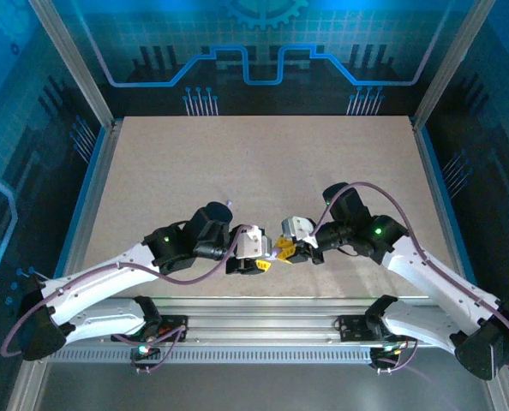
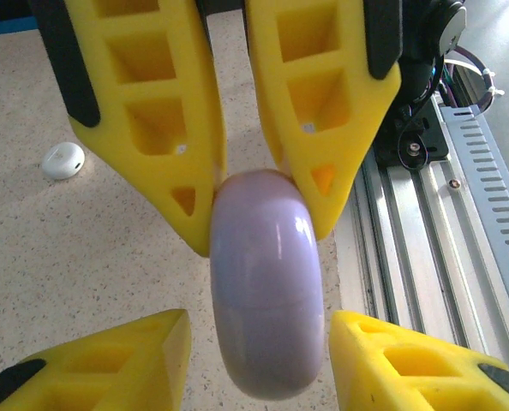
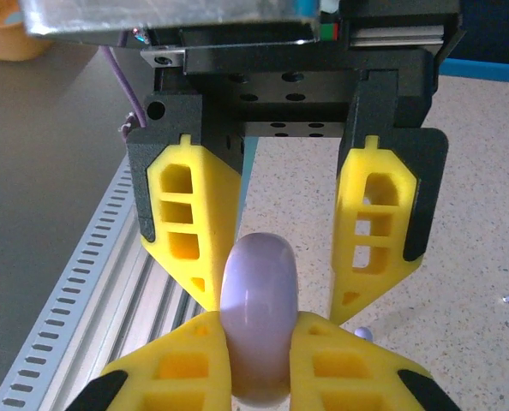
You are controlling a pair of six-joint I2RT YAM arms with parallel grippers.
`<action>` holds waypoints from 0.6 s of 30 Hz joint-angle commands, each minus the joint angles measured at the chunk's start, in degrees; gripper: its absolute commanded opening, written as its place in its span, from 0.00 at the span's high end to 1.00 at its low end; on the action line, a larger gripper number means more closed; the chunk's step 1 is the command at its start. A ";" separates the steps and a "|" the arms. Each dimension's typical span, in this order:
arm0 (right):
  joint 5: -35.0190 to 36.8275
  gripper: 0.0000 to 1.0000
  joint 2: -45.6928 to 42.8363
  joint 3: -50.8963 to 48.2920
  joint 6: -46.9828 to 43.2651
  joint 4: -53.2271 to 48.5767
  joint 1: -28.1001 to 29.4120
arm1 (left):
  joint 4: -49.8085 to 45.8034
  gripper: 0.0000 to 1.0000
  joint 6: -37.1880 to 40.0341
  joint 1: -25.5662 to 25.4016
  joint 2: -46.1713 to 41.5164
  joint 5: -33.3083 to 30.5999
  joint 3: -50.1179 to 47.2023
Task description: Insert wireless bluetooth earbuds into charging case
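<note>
A closed lavender charging case (image 3: 256,300) is held on edge high above the speckled table, and my right gripper (image 3: 256,324) is shut on its sides. My left gripper (image 2: 259,321) faces it from the other side, open, its yellow fingers (image 2: 143,355) standing to either side of the case (image 2: 263,291) with a gap on each side. In the top view the two grippers meet near the table's front middle, left gripper (image 1: 259,261) against right gripper (image 1: 286,251). A white earbud (image 2: 63,160) lies on the table. A small lavender earbud (image 3: 362,333) lies beyond the case.
The slotted aluminium rail (image 2: 460,214) of the table's near edge runs well below the case. Another small pale piece (image 1: 229,204) lies behind the left arm's elbow. The tabletop (image 1: 263,163) stretches away behind the grippers.
</note>
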 commanded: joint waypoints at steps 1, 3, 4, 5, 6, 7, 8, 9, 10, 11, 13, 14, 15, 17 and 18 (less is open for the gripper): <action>-0.35 0.86 0.38 1.51 -0.06 0.29 0.84 | 1.86 0.55 -0.73 -0.51 -0.40 0.97 1.53; -0.16 0.86 0.49 1.43 -0.03 0.29 0.89 | 1.95 0.54 -0.79 -0.52 -0.37 1.25 1.39; -0.06 0.86 0.55 1.36 0.05 0.37 0.91 | 1.95 0.54 -0.92 -0.53 -0.28 1.26 1.37; 0.03 0.86 0.56 1.33 0.07 0.44 0.90 | 2.03 0.53 -1.04 -0.55 -0.36 1.25 1.36; 0.13 0.86 0.62 1.33 0.05 0.46 0.87 | 2.18 0.54 -1.20 -0.53 -0.40 1.25 1.29; 0.22 0.86 0.71 1.33 0.03 0.46 1.02 | 2.29 0.54 -1.32 -0.55 -0.45 1.26 1.34; 0.29 0.87 0.71 1.33 0.04 0.46 0.98 | 2.43 0.55 -1.47 -0.55 -0.49 1.30 1.33; 0.45 0.87 0.80 1.33 0.05 0.51 0.99 | 2.58 0.56 -1.57 -0.55 -0.54 1.34 1.33; 0.47 0.86 0.82 1.27 0.03 0.55 0.99 | 2.56 0.57 -1.58 -0.55 -0.46 1.34 1.29; 0.55 0.86 0.87 1.25 0.12 0.55 1.00 | 2.56 0.58 -1.58 -0.55 -0.40 1.36 1.34; 0.81 0.86 0.91 1.20 0.27 0.63 1.07 | 2.47 0.62 -1.65 -0.55 -0.32 1.34 1.36; 0.90 0.87 0.91 1.16 0.31 0.64 1.09 | 2.47 0.63 -1.67 -0.55 -0.35 1.34 1.38; 1.08 0.86 0.82 1.16 0.33 0.64 1.05 | 2.47 0.64 -1.73 -0.55 -0.32 1.50 1.44; 1.24 0.86 0.73 1.07 0.44 0.77 1.13 | 2.47 0.64 -1.84 -0.55 -0.29 1.78 1.37; 1.26 0.86 0.69 1.00 0.49 0.82 1.20 | 2.55 0.64 -1.84 -0.53 -0.28 1.86 1.43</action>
